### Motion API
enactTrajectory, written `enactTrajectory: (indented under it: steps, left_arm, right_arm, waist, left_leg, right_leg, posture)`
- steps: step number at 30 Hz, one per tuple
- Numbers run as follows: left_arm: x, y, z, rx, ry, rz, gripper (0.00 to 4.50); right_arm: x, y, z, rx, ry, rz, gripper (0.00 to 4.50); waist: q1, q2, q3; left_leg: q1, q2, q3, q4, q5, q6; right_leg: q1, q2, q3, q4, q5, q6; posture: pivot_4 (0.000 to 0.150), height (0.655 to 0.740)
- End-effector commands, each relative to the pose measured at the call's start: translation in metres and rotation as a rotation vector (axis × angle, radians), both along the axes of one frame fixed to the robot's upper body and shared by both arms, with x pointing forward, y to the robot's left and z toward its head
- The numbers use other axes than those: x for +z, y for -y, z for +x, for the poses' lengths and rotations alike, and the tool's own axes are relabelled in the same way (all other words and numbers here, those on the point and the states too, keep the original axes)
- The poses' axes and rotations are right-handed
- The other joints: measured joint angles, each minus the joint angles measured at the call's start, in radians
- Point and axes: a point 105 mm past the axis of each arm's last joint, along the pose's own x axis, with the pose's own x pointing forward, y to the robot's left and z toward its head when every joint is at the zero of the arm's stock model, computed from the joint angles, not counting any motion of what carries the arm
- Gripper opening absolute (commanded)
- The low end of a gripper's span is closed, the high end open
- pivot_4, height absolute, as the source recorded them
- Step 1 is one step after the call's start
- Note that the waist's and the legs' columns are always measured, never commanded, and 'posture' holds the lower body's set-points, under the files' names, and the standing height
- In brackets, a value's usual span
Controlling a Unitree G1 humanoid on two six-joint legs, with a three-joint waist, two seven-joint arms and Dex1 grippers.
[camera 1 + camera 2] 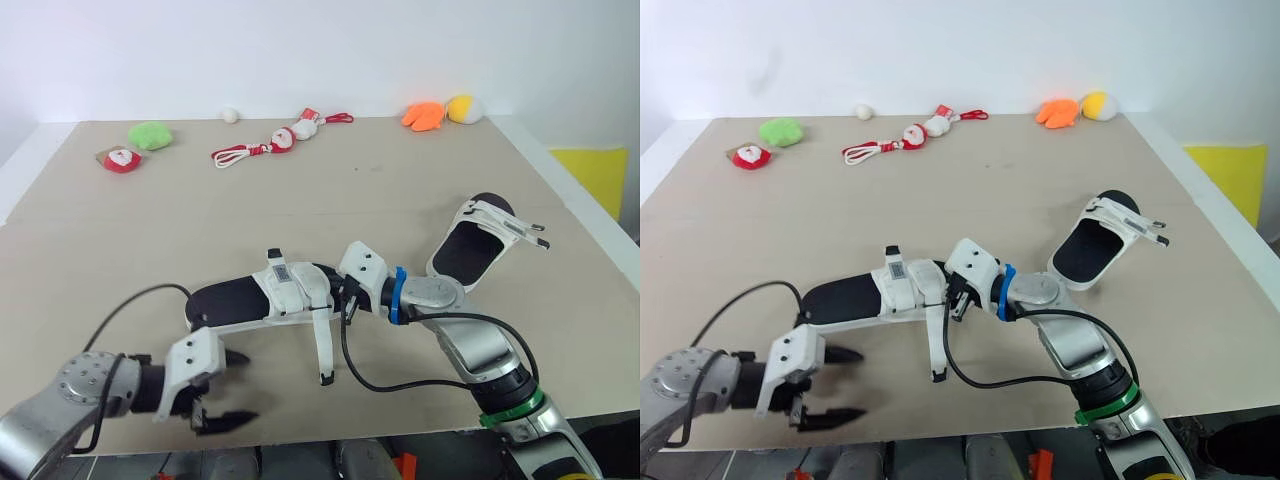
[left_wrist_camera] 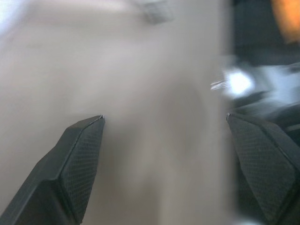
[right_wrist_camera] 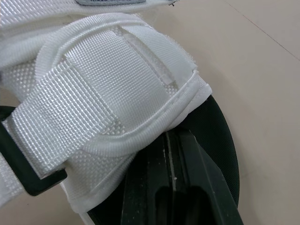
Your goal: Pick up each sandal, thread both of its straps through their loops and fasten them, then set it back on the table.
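Observation:
A black-soled sandal with white straps (image 1: 262,298) is held just above the table's near middle. My right gripper (image 1: 338,292) is shut on the end of its sole. In the right wrist view the fingers (image 3: 187,178) lie pressed together under the wide white strap (image 3: 103,89) and its black loop (image 3: 18,173). One long white strap (image 1: 322,345) hangs loose from the sandal. My left gripper (image 1: 232,390) is open, low at the near left, just short of the sandal's heel end. The second sandal (image 1: 472,245) lies on the table to the right, with loose straps (image 1: 522,229).
Small plush toys line the far edge: a green one (image 1: 150,134), a red-and-white one (image 1: 121,159), two on a red cord (image 1: 272,144), a white ball (image 1: 230,114), an orange one (image 1: 423,116) and a yellow one (image 1: 463,108). The table's front edge (image 1: 400,432) is close under both arms.

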Motion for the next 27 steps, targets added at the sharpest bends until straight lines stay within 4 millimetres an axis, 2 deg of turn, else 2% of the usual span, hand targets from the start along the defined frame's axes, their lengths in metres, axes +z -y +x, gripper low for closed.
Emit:
enactTrajectory:
  steps: [1, 6, 8, 15, 21, 27]
  left_arm:
    - [0.015, -0.008, 0.016, -0.108, 0.333, 0.098, 4.39]
    - [0.025, 0.002, 0.032, -0.275, 0.760, 0.187, 4.39]
    - [0.032, 0.009, 0.034, -0.326, 0.881, 0.180, 4.39]
    - [0.040, 0.026, 0.031, -0.506, 1.166, 0.168, 4.39]
    - [0.029, 0.055, 0.019, -0.643, 1.234, 0.095, 4.39]
    - [0.025, 0.069, 0.023, -0.686, 1.263, 0.096, 4.39]
  right_arm:
    - [-0.011, 0.002, 0.000, 0.001, -0.035, -0.030, 0.00]
    - [-0.011, 0.002, 0.000, 0.003, -0.033, -0.030, 0.00]
    - [-0.011, 0.002, -0.001, 0.003, -0.034, -0.031, 0.00]
    - [-0.010, 0.002, 0.000, 0.004, -0.031, -0.032, 0.00]
    - [-0.010, 0.001, 0.001, 0.009, -0.030, -0.033, 0.00]
    - [-0.009, 0.000, 0.001, 0.013, -0.027, -0.035, 0.00]
  waist:
    - [0.000, -0.001, 0.000]
    - [0.003, -0.001, 0.000]
    - [0.004, -0.001, -0.001]
    - [0.004, -0.001, -0.001]
    - [0.003, -0.001, -0.001]
    - [0.004, -0.001, -0.001]
  left_leg:
    - [0.000, 0.000, 0.001, 0.000, 0.000, 0.000]
    - [-0.002, 0.000, 0.005, -0.001, -0.001, -0.001]
    - [-0.002, 0.000, 0.004, -0.001, -0.001, 0.000]
    - [-0.002, 0.001, 0.005, -0.001, -0.001, 0.000]
    - [-0.002, 0.001, 0.005, -0.001, -0.001, 0.000]
    - [-0.002, 0.001, 0.004, 0.000, -0.001, 0.001]
  right_leg:
    - [0.000, -0.001, 0.000, -0.001, 0.000, 0.000]
    - [0.002, -0.002, 0.001, -0.001, 0.001, -0.001]
    - [0.002, -0.001, 0.001, 0.000, 0.001, -0.001]
    - [0.002, -0.001, 0.001, 0.000, 0.002, 0.002]
    - [0.003, 0.000, 0.001, 0.000, 0.003, 0.004]
    - [0.003, 0.000, 0.001, 0.001, 0.006, 0.009]
  posture:
    - [0.150, 0.7400]
    - [0.150, 0.7400]
    - [0.150, 0.7400]
    - [0.150, 0.7400]
    - [0.150, 0.7400]
    - [0.150, 0.7400]
